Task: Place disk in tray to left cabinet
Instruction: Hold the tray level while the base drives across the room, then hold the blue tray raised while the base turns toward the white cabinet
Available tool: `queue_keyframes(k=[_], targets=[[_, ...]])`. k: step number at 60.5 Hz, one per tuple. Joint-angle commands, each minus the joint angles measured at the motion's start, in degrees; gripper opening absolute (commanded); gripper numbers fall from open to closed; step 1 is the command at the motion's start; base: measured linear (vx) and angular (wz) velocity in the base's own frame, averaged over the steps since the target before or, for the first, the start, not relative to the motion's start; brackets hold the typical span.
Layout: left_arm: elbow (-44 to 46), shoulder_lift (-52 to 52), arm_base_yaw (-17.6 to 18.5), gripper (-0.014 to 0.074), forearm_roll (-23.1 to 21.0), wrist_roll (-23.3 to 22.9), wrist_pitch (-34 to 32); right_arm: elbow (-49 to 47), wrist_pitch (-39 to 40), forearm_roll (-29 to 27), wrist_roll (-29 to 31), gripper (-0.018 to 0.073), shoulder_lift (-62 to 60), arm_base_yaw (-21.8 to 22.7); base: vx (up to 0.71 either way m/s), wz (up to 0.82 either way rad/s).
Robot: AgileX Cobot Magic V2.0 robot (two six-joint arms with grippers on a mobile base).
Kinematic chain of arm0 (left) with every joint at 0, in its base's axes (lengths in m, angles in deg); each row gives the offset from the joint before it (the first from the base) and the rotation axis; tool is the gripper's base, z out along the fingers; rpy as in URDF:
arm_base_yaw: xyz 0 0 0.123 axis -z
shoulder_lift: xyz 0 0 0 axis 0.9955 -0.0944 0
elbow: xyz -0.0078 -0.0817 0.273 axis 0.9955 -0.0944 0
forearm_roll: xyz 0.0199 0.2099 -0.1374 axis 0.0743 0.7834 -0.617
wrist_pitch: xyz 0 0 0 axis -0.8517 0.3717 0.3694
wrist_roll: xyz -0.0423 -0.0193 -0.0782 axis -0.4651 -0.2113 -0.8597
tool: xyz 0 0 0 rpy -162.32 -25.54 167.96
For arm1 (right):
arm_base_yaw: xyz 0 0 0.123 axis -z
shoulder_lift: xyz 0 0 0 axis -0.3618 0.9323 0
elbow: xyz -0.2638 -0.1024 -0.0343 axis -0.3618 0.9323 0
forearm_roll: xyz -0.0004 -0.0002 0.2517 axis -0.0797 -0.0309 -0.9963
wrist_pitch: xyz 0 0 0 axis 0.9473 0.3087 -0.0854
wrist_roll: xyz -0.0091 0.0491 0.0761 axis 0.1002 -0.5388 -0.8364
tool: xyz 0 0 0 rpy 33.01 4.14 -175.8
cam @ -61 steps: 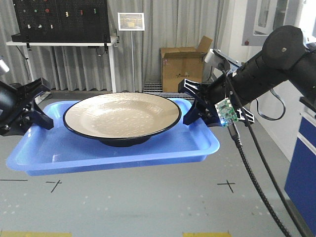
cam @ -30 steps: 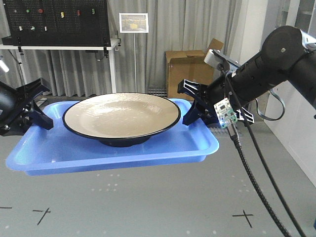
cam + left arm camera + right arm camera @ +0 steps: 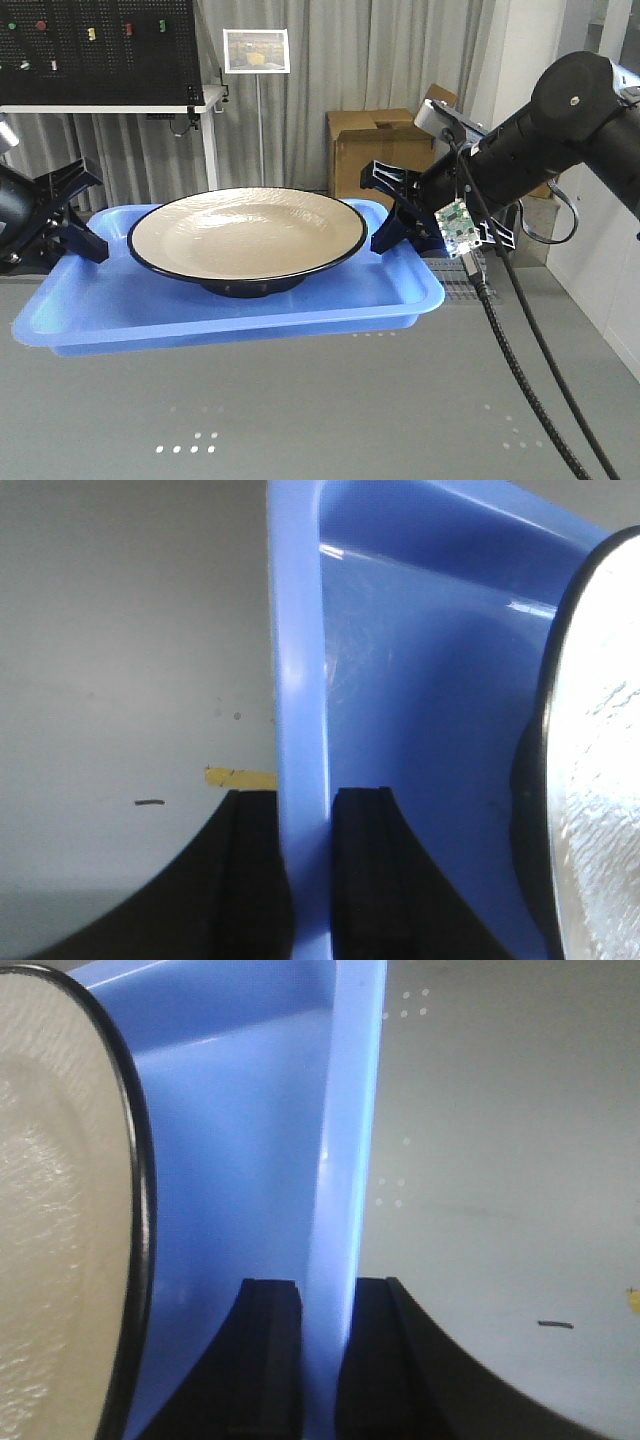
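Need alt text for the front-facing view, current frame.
The left gripper and right gripper clamp the short ends of a blue tray held over a grey floor, with a tan, black-rimmed disk resting in its middle. Behind stand grey curtains, a pegboard, a sign and cardboard boxes.

The tray (image 3: 130,300) is smooth, glossy blue plastic. The disk (image 3: 245,232) has a glazed, faintly mottled beige face.

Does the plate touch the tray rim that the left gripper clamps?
No, the disk lies apart from the rim of the tray in the left gripper, with bare blue floor between.
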Motion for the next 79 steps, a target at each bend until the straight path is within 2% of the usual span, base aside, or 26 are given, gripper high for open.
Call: queue_keyframes(k=[1, 79], targets=[[2.03, 3.35, 1.59, -0.0002, -10.14, -0.68, -3.21, -2.01, 0.71, -8.53, 0.56, -0.0001, -3.90, -1.55, 0.56, -0.03], [2.03, 3.35, 1.59, -0.0002, -10.11, -0.68, -3.21, -2.01, 0.72, -8.53, 0.56, -0.0001, -3.90, -1.55, 0.54, -0.01]])
